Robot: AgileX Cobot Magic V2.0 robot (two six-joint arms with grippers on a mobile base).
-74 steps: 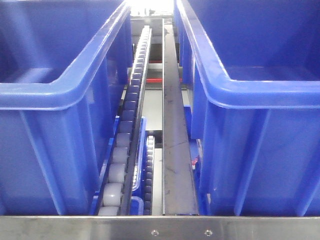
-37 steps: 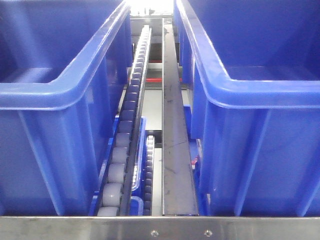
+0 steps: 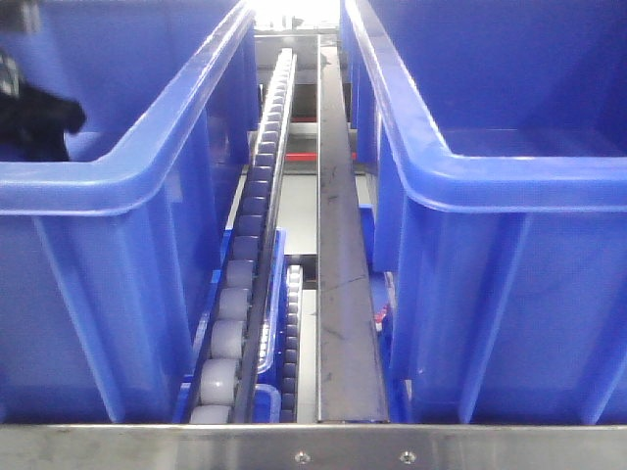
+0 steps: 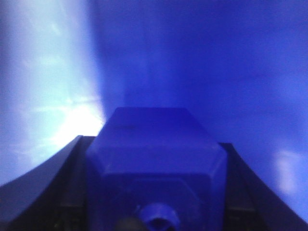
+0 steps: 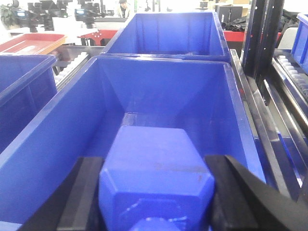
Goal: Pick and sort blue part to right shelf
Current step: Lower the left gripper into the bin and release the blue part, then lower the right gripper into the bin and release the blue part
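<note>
Both arms are loaded here. The right gripper [image 5: 156,192] is clamped on a blue part [image 5: 156,168], black fingers [image 5: 82,192] pressed to its sides, hovering over the open tub [image 5: 86,125] of the right shelf directly ahead and below. The left gripper [image 4: 156,192] grips a second blue part [image 4: 156,159] inside a blue bin, walls close all around; its dark arm [image 3: 34,117] shows at the front view's left edge. The risk, as I read it: release too high and the part bounces or tumbles; drift sideways and it clips the thick rim [image 5: 159,58]. Blue on blue makes depth hard to judge.
</note>
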